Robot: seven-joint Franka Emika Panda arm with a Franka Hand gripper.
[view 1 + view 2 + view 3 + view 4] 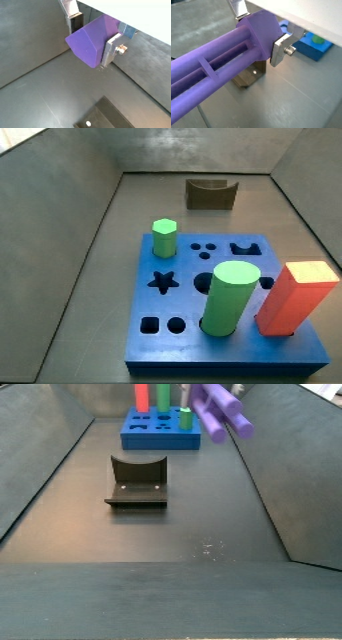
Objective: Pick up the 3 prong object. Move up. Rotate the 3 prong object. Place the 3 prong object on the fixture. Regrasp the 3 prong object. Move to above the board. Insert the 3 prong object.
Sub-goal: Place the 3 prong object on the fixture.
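Observation:
My gripper (90,46) is shut on one end of the 3 prong object (218,75), three purple round rods joined to a thick end block. In both wrist views the silver fingers (280,47) clamp its flat end. In a side view the 3 prong object (221,411) hangs tilted in the air, high at the right, beside the blue board (160,436); the gripper's fingertips just show at the top edge of that frame. The dark fixture (138,479) stands on the floor below and to the left, apart from the 3 prong object. It also shows in a wrist view (248,80) under the 3 prong object, and in a side view (211,194) behind the board (227,343).
The board carries a green hexagonal peg (163,236), a tall green cylinder (230,298) and an orange-red block (297,296). A star cutout (162,282) and other cutouts are open. Grey sloping walls enclose the dark floor.

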